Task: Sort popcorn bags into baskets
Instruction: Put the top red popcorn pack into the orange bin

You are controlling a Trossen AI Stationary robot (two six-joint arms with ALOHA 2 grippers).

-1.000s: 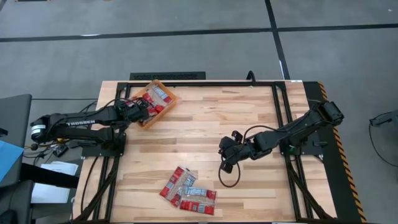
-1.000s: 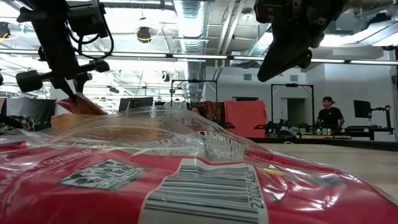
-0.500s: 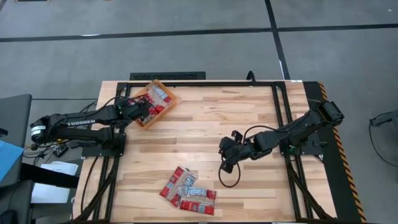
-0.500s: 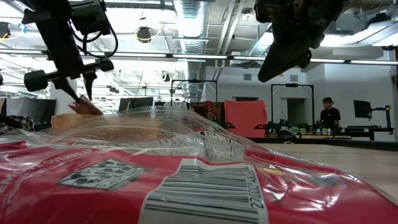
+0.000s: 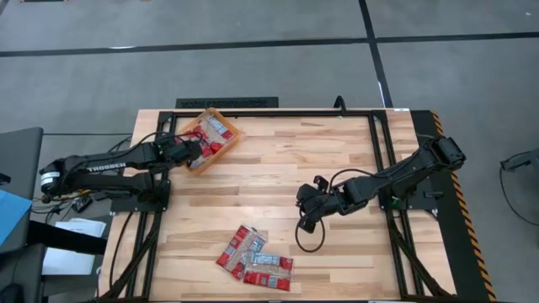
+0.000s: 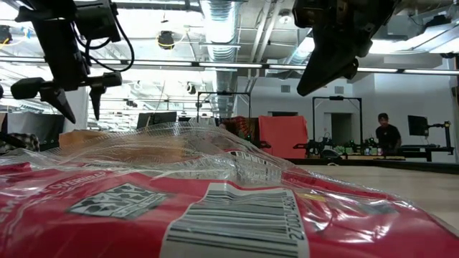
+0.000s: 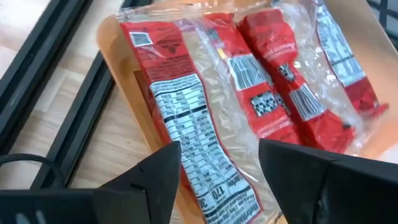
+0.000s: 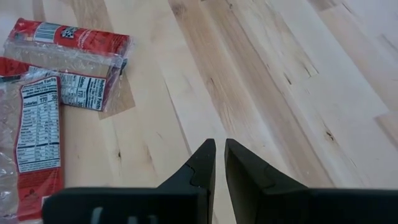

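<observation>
The orange basket (image 5: 200,170) sits at the table's far left and holds several red popcorn bags (image 5: 215,133). My left gripper (image 5: 194,153) hangs open just above the basket's near-left part. In its wrist view the fingers (image 7: 163,163) stand apart over the bags (image 7: 186,106), which lie flat in the basket (image 7: 111,38); nothing is between them. My right gripper (image 5: 305,220) hovers over bare wood right of the middle, its fingers (image 8: 205,158) almost together and holding nothing. More popcorn bags (image 5: 253,259) lie in a loose pile at the near edge.
Black frame rails (image 5: 379,151) run along the table's far and side edges. The pile of bags (image 8: 62,62) lies a little to the near left of my right gripper. One bag (image 6: 215,208) fills the foreground of the low view. Bare wood lies between basket and pile.
My left gripper has opened and rolled about its own axis while staying over the basket. The red bag it held at its fingertips has dropped away from them and no longer shows in the low view. My right arm has kept still.
</observation>
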